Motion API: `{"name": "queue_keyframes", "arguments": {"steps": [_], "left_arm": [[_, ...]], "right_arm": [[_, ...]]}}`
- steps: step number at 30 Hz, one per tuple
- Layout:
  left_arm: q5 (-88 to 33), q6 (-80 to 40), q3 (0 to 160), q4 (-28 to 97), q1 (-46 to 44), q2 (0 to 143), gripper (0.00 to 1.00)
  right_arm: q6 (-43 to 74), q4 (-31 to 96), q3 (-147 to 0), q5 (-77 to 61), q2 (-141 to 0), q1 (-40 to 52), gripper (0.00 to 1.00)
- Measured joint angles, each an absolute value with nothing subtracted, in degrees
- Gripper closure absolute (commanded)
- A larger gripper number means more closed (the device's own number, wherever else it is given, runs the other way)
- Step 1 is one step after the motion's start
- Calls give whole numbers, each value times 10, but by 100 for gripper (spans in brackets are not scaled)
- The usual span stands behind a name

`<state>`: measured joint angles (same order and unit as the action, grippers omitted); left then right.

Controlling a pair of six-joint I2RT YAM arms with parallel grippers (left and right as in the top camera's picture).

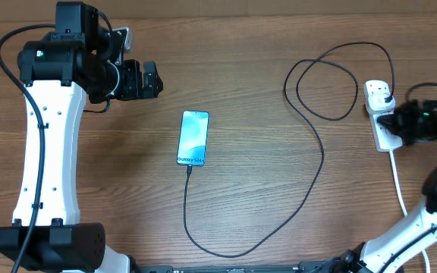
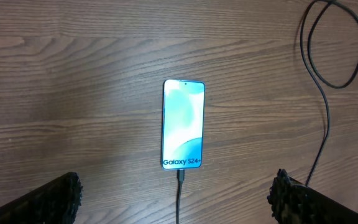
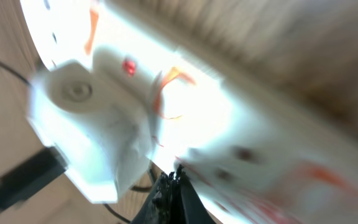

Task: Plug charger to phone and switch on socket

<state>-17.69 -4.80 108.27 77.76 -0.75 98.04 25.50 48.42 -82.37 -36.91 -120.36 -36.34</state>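
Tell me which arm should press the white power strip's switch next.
Right. The right gripper sits at the long white power strip, by its reddish switches. The left gripper hangs open across the wooden table, beyond the blue-screened smartphone, which has the thin black cable plugged in.

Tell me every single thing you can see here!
phone: one, light blue screen, flat in the middle of the table.
charger: one, thin black cable, plugged into the phone's near end, looping right to the socket.
socket: one, white strip, right side of the table.
white cord: one, thick, running from the socket toward the near edge.
table: one, brown wood.
left end effector: one, black, open, up and left of the phone.
right end effector: one, black, shut, at the socket.
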Motion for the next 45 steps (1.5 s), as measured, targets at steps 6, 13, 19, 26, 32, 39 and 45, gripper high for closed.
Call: {"name": "queue_keyframes", "arguments": {"steps": [6,13,19,26,32,39,45], "left_arm": [[-177,-48,1083,778,-8,980,0],[-177,-48,1083,778,-8,980,0],[-177,-48,1083,778,-8,980,0],[-175,-48,1083,778,-8,980,0],[-175,-48,1083,778,-8,980,0],[-175,-48,1083,778,-8,980,0],[-175,-48,1083,778,-8,980,0]], "right_arm": [[255,524,-835,-335,-1128,-427,96],[240,582,-845,-334,-982,-428,96],[196,657,-847,-340,-870,-404,96],[138,738,-848,-343,-710,-287,94],[124,764,-848,-315,-602,-166,89],[123,825,-850,-297,-555,-85,89],[122,859,-850,-289,-558,-66,89]]}}
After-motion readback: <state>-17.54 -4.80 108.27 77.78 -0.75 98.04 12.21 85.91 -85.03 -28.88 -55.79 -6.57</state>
